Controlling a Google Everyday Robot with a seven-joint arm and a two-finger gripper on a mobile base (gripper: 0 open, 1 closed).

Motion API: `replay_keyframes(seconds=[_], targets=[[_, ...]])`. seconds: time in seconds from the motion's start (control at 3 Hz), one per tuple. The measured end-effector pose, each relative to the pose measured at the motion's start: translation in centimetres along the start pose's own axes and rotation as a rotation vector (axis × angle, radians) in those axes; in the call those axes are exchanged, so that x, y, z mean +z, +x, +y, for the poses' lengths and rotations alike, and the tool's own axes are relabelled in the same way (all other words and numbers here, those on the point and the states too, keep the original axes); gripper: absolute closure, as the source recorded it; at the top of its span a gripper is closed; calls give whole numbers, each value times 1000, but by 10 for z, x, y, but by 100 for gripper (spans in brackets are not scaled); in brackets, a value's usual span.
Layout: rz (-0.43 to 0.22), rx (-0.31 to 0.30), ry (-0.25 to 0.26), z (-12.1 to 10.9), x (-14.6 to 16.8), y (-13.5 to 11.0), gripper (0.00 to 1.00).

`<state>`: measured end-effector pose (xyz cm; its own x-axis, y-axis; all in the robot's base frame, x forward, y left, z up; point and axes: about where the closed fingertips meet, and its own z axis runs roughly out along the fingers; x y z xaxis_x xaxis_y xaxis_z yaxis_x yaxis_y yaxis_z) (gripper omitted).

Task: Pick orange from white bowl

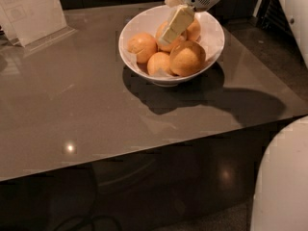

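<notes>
The white bowl (211, 47) stands at the back of the grey table and holds several oranges. My gripper (165, 39) reaches down into the bowl from the upper right, with its cream tip against the pale orange (175, 44) at the bowl's back middle, partly hiding it. A bigger, deeper-orange one (187, 57) lies at the front right. Smaller oranges lie at the left (142, 47), front (159, 63) and back right (194, 30).
A white sign stand (31, 11) sits at the table's back left corner. The grey table (86, 105) ends at a front edge near the middle of the view. A white part of the robot (284, 177) fills the lower right.
</notes>
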<state>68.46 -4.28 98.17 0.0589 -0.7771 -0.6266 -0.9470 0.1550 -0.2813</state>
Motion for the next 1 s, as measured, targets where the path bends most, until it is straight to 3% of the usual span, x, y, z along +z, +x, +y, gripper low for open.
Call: replay_keyframes(seconds=[0.33, 0.67, 1.0], targets=[[0, 1, -1, 0, 1, 0, 35], [-9, 19, -11, -1, 8, 4, 23], [-20, 23, -35, 0, 17, 4, 17]])
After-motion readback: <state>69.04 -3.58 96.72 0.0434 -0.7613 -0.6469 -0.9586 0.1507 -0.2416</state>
